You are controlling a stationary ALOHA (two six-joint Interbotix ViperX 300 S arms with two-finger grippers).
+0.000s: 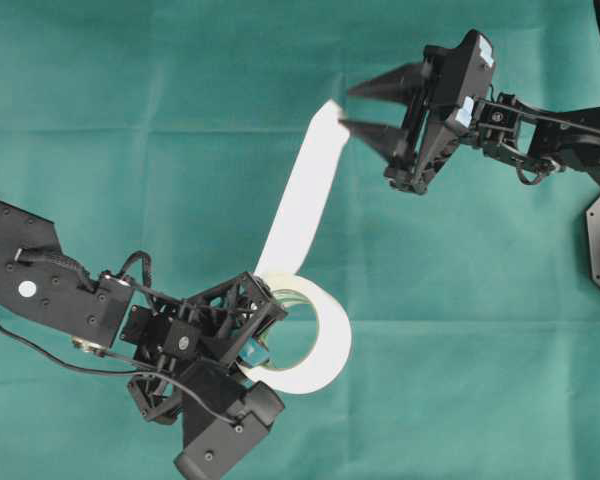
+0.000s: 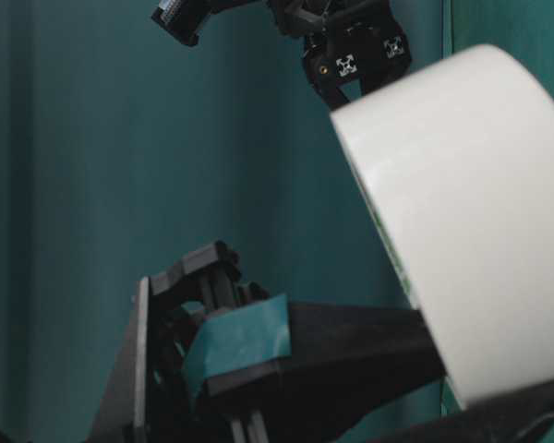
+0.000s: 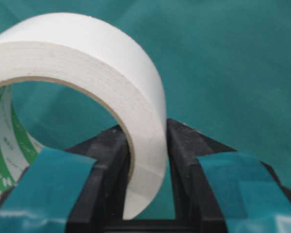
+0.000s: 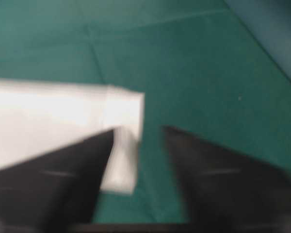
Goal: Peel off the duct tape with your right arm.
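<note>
White duct tape [image 1: 315,345] is held up above my green surface [image 1: 180,120]. My left tool [image 1: 265,335] is clamped on the wall of the roll, one finger inside the ring and one outside. A long loose strip [image 1: 305,195] runs up from the roll toward my right tool [image 1: 365,110]. That tool's two pointed fingers are apart, and the strip's end lies against the lower finger.
</note>
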